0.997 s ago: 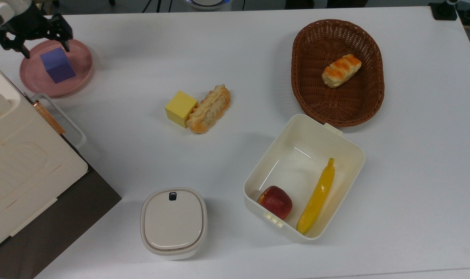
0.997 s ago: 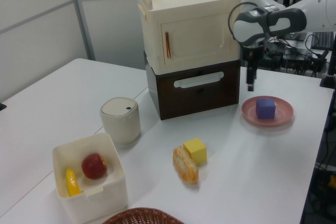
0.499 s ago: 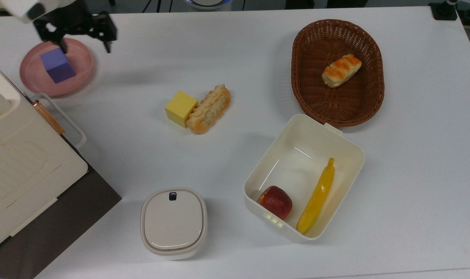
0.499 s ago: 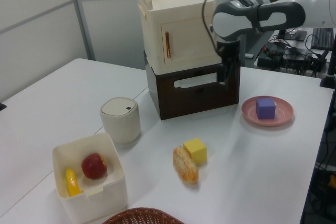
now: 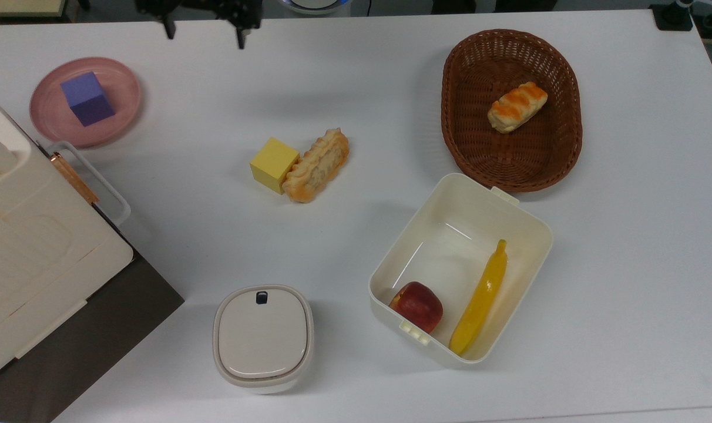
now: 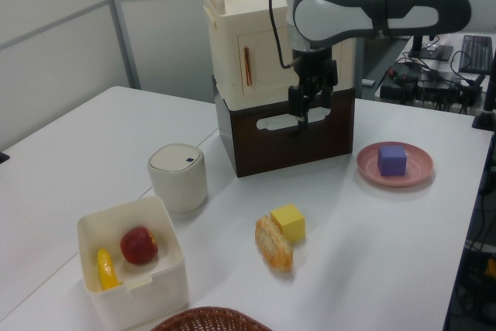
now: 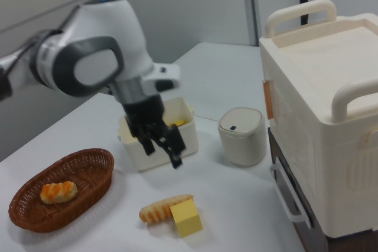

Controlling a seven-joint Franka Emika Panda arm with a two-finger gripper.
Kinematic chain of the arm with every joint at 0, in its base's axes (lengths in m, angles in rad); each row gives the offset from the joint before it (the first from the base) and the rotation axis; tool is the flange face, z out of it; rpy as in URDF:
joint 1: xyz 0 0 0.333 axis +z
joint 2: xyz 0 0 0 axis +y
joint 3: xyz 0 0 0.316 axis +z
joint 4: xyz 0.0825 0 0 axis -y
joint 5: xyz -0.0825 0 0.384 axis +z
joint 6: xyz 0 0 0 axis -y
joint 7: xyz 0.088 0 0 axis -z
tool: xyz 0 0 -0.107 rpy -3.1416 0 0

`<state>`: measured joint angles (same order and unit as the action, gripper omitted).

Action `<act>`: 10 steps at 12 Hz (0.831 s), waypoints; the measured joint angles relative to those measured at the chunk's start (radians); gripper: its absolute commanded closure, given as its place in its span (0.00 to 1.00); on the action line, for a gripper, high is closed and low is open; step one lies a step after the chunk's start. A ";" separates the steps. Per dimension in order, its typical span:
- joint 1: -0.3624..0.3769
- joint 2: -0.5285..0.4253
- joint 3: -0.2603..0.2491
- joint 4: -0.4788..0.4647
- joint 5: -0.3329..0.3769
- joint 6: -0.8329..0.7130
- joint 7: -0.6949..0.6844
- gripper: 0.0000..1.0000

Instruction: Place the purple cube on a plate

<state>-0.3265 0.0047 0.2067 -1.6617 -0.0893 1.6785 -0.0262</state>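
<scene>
I read the purple cube (image 5: 86, 98) as sitting flat inside the plate (image 5: 124, 111), slightly toward the nine o'clock side of the dish in the top view, with nothing touching it; in the left view the same cube (image 6: 392, 160) rests on the pink plate (image 6: 418, 172) at about three o'clock from the brown-and-cream cabinet (image 6: 287, 91). What has changed over the last second is the arm: the gripper (image 5: 203, 32) was hanging right over the plate, and now it has lifted and swung away toward the top view's two o'clock from the dish, well apart from it; the cube has not shifted on the plate through that retreat. I see the fingers spread and empty, holding nothing; in the right view the gripper (image 7: 160, 146) hangs open above the table in front of the white lunch box (image 7: 155, 135).

My judgement is that the placement is done and the arm is simply clearing off; nothing more looks needed of the cube. The yellow cube (image 5: 274, 164) lies untouched against the pastry (image 5: 318, 165) at table centre; the wicker basket (image 5: 511, 108) at two o'clock holds another bread roll; the lidded jar (image 5: 263, 338) sits at six o'clock.
</scene>
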 measured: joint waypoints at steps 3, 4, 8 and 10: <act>0.085 -0.004 -0.032 0.023 0.019 -0.026 0.021 0.00; 0.106 -0.003 -0.045 0.028 0.032 -0.027 0.022 0.00; 0.126 -0.003 -0.058 0.035 0.052 -0.027 0.022 0.00; 0.147 -0.002 -0.069 0.035 0.052 -0.027 0.022 0.00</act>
<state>-0.1799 0.0028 0.1376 -1.6272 -0.0371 1.6514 -0.0040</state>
